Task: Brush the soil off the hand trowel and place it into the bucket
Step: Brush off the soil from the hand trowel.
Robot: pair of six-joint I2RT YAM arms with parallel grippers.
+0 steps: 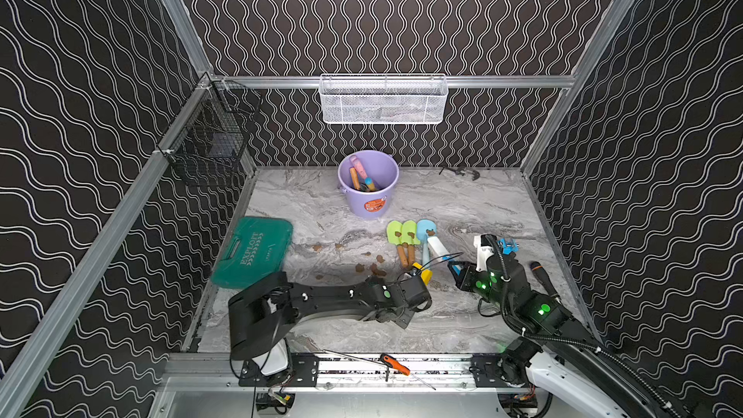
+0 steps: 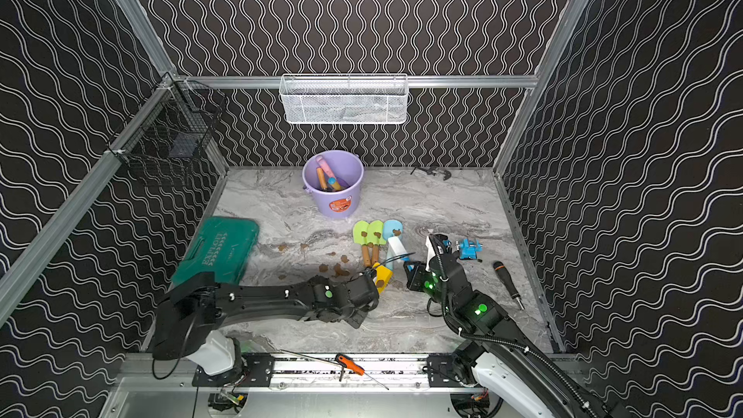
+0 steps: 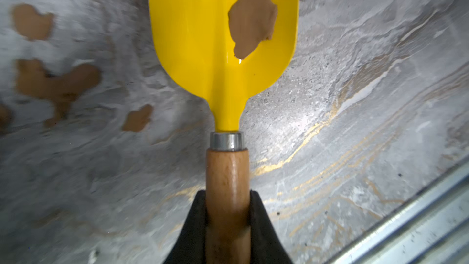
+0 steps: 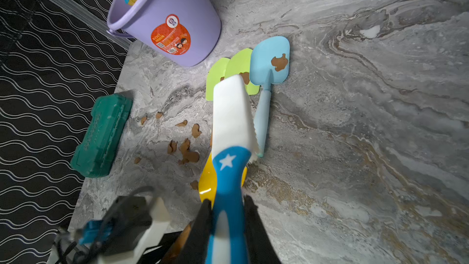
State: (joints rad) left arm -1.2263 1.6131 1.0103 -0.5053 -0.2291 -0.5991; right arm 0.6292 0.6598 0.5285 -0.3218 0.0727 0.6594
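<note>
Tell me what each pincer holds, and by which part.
Left pincer: the yellow trowel, by its wooden handle. Right pincer: the brush, by its blue handle.

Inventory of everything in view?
yellow trowel: 1, yellow, soiled, front centre
brush: 1, white and blue, front
green trowels: 2, green, soiled, centre
blue trowel: 1, blue, soiled, centre
soil: several clumps, brown, centre
bucket: 1, lavender, back, tools inside
case: 1, green, left
mesh basket: 1, white, back rail
wire basket: 1, black, left rail
vise: 1, blue, right
screwdriver: 1, black, far right
tool: 1, orange handle, front rail
left end effector: 1, black, grips yellow trowel
right end effector: 1, black, grips brush
</note>
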